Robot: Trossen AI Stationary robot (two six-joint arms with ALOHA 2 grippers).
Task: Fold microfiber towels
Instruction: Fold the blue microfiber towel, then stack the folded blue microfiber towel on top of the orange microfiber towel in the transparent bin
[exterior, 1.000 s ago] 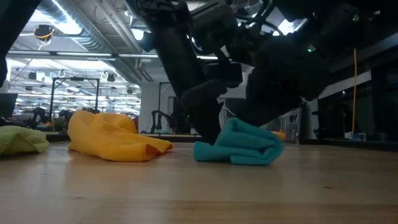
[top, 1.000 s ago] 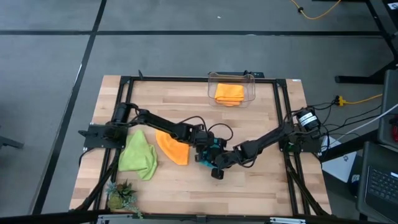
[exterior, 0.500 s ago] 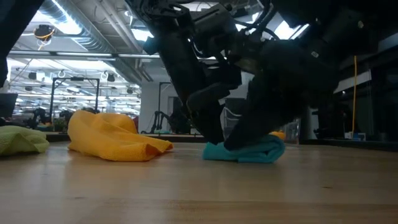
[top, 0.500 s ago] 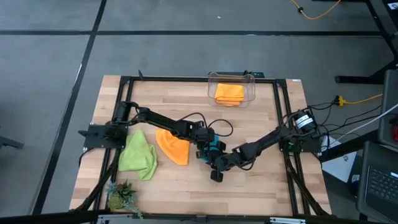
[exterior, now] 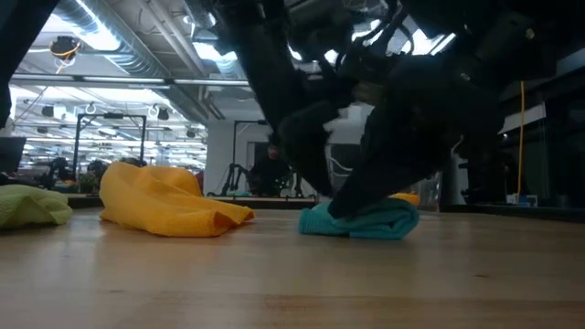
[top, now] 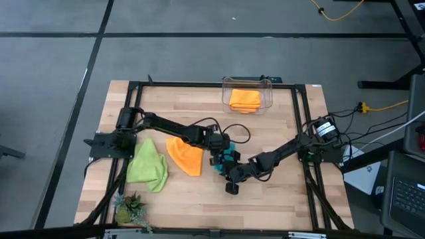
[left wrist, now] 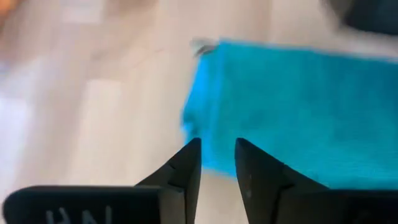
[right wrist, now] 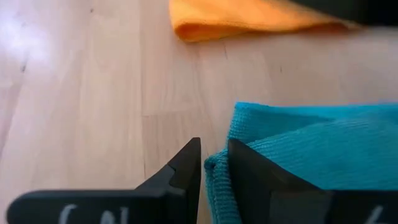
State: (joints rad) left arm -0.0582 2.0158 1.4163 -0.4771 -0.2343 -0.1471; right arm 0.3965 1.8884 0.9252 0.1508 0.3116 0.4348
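I've got both arms meeting at the middle of the desk [top: 279, 133], right over the turquoise towel [top: 230, 158], which lies bunched on the wood there. My right pincer [right wrist: 213, 163] is low at the towel's near edge, its two fingers nearly together with a fold of the turquoise cloth pinched between them. My left pincer [left wrist: 217, 163] hangs just above the same towel, fingers a narrow gap apart with nothing between them; I see the cloth beyond the tips, not in them. From desk height the towel [exterior: 361, 219] sits as a flat lump under the dark mass of both arms. To its left lies an orange towel [top: 184, 157], crumpled and loose, just beside the left arm, and further left the lime green towel [top: 147, 166] lies rumpled near the desk's left edge. The second orange towel [top: 244, 99] rests inside a clear container [top: 226, 89] at the far edge. A small plant [top: 130, 209] stands at the near left corner.
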